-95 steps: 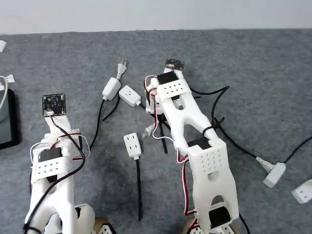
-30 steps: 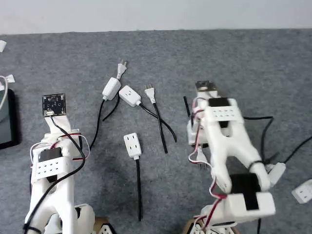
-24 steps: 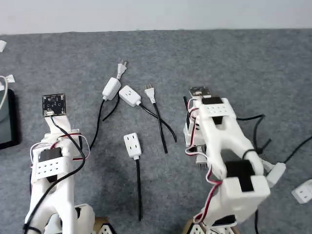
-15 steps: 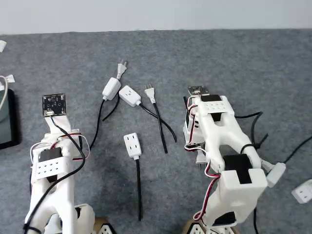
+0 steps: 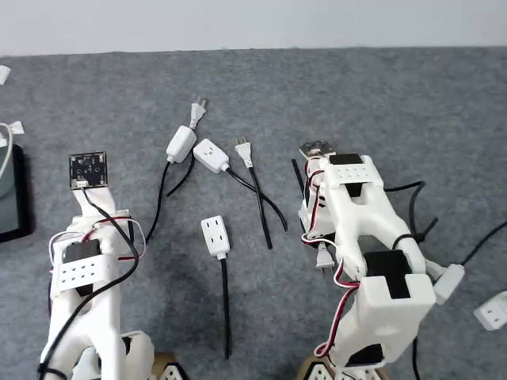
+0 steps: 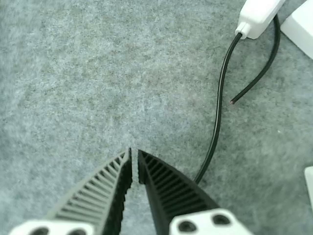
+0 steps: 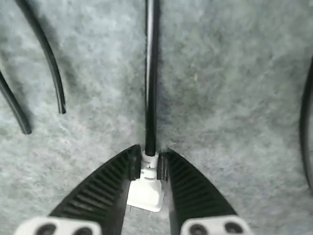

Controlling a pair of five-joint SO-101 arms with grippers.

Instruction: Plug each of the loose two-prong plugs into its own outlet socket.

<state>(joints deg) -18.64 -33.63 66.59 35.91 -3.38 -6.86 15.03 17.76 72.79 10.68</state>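
My right gripper is shut on a white two-prong plug, whose black cord runs straight away over the carpet. In the high view that plug's prongs poke out beside the right arm. My left gripper is shut on nothing above bare carpet, near a white plug body and its cord. Loose at mid-table lie a white socket, a plug beside it, a second socket, and an adapter with a plug.
A white plug and another socket lie at the right edge with black cords trailing. A dark device sits at the left edge. Two crossed black cords lie between the arms. The grey carpet ends at a pale wall.
The right arm carried the plug it holds from near the upper socket back to the right; over the last second it drifted slightly left. The left arm stayed still.
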